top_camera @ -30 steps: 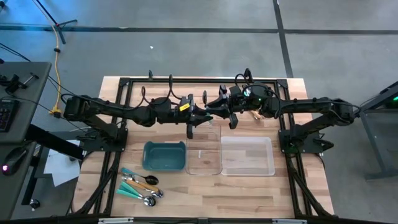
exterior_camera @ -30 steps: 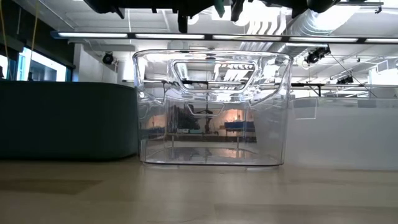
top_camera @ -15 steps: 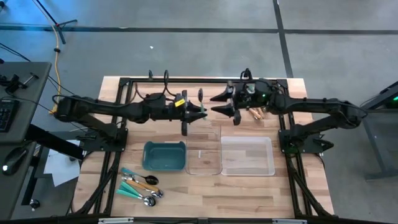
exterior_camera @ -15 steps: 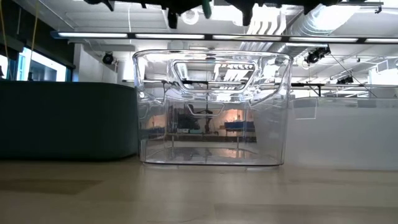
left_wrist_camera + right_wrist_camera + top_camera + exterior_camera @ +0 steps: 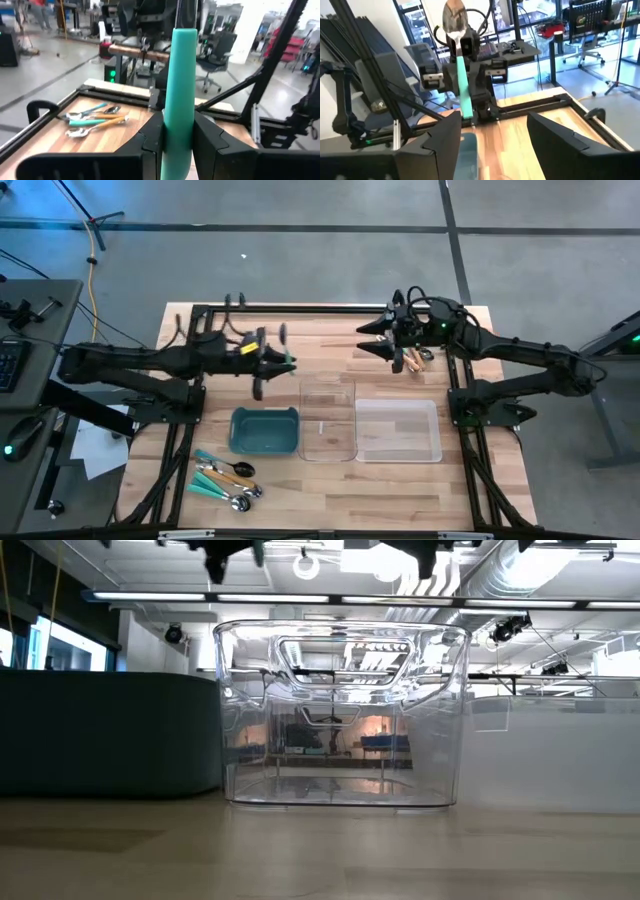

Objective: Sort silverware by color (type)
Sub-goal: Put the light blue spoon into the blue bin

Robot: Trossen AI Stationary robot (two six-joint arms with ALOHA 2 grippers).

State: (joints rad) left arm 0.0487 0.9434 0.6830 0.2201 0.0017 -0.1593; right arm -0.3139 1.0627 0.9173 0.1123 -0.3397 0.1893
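Holding a teal-handled spoon (image 5: 178, 95) upright between its narrow jaws, the left gripper (image 5: 268, 363) hangs left of centre in the high view, just above the teal bin (image 5: 264, 430). In the right wrist view the spoon's silver bowl (image 5: 454, 18) points up. The right gripper (image 5: 385, 340), upper right of centre, stands wide and empty, with orange-handled pieces (image 5: 412, 361) on the table just below it. More silverware (image 5: 226, 478) lies in a pile at lower left. Two clear trays (image 5: 397, 430) sit right of the bin. Carrying is the step in hand, I judge; next the spoon needs lowering over whichever container takes teal, then release.
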